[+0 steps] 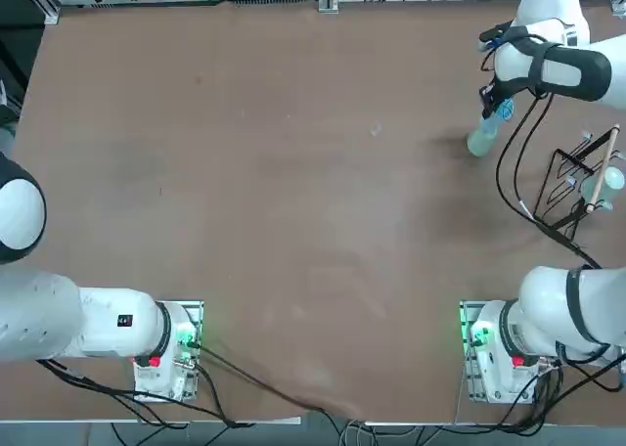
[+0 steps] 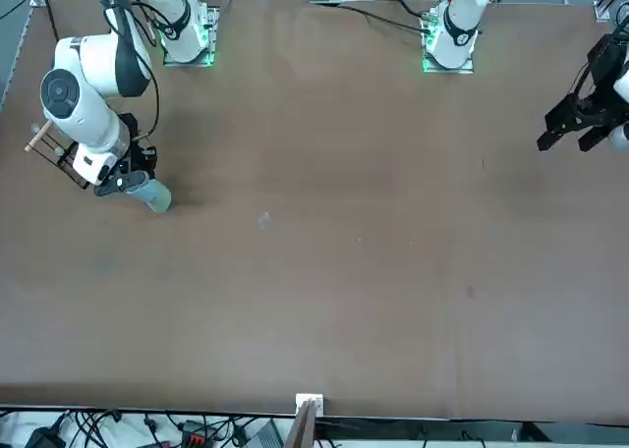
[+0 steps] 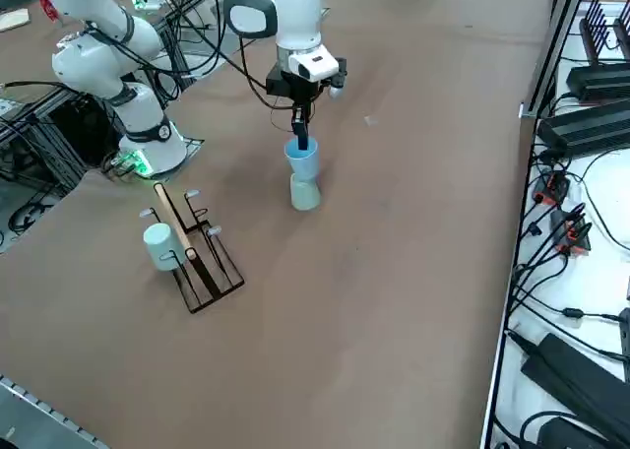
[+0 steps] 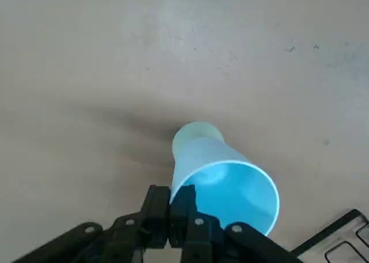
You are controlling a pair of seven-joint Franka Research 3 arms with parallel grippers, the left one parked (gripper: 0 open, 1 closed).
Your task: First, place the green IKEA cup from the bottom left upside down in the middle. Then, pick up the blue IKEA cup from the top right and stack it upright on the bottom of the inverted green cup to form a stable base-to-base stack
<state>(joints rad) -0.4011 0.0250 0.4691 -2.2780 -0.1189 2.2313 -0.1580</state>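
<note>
Pinching the smooth, tapered blue plastic cup's (image 4: pixel 230 185) wall, the tool (image 4: pixel 183 194) holds that cup against the pale-green cup (image 3: pixel 304 192).

Relative to the table (image 1: pixel 293 221): one view directly above, one facing the robot, one diagonal, one close; all share the cups (image 3: pixel 302 160).
</note>
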